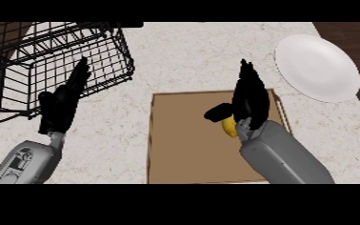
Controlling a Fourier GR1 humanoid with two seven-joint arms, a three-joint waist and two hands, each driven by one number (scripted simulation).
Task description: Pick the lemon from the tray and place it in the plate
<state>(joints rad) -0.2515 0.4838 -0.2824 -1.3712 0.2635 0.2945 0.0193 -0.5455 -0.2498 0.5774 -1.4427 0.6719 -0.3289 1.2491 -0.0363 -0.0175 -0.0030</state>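
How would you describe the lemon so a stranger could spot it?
Start at the brown tray in the view's middle. Near its right edge the right hand hangs over it. The lemon is the yellow sliver beneath that hand, the only yellow thing.

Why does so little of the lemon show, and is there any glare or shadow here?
Head view: the right hand covers most of the lemon, leaving a yellow sliver. Head view: light is even, the tray shows no clear shadow under the hand, and the plate is plain white with no glare spot, only faint grey along its lower rim.
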